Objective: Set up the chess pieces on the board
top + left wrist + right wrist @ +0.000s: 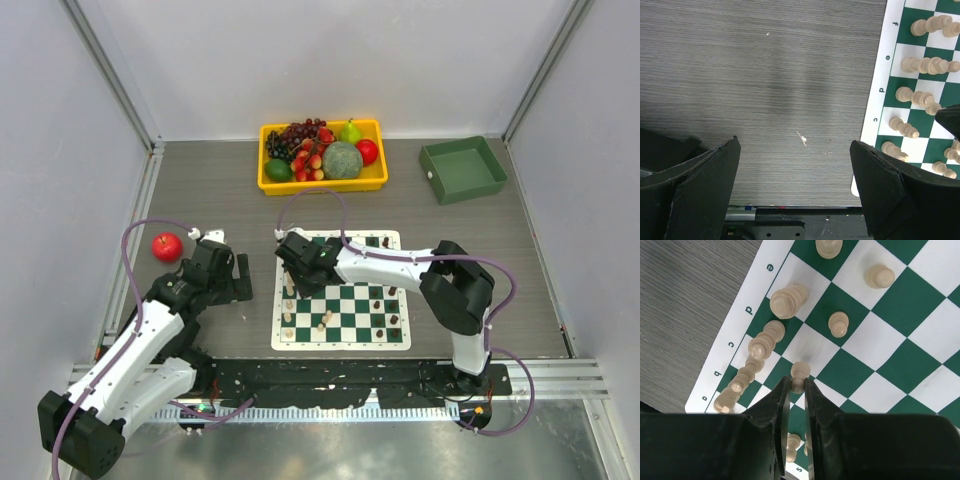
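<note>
The green and white board (355, 300) lies in front of the arm bases. Cream chess pieces (289, 310) stand along its left side and dark ones (393, 320) on its right. My right gripper (292, 262) hangs over the board's left part. In the right wrist view it (797, 382) is shut on a cream pawn (800, 371), held above the squares beside a row of cream pieces (762, 345). My left gripper (222, 275) is left of the board. In its wrist view it (795, 145) stands open over bare table, with the board's edge (880, 90) and cream pieces (920, 65) to its right.
A yellow tray (268, 185) full of fruit stands at the back centre. A green bin (462, 168) sits at the back right. A red apple (167, 246) lies on the table left of my left gripper. White walls close in both sides.
</note>
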You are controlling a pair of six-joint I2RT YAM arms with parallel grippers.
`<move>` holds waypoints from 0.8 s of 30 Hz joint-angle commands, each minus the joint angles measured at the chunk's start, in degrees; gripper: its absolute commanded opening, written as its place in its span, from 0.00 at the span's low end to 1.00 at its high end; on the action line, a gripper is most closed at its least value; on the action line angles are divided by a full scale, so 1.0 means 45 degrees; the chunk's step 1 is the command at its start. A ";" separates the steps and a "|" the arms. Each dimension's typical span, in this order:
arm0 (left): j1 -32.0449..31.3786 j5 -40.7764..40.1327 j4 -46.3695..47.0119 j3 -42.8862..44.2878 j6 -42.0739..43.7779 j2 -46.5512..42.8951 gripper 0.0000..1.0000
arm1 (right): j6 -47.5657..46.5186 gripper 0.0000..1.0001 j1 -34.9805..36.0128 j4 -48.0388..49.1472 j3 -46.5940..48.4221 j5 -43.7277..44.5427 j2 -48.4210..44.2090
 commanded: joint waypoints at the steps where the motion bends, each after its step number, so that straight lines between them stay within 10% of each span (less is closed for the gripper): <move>1: 0.0051 -0.0183 0.0240 0.0034 -0.0083 -0.0103 1.00 | 0.0093 0.21 -0.0083 0.0195 0.0538 0.0313 0.0091; 24: 0.0051 -0.0105 0.0338 0.0092 -0.0044 0.0113 0.99 | -0.0024 0.24 -0.0356 0.0175 0.0851 0.0098 0.0755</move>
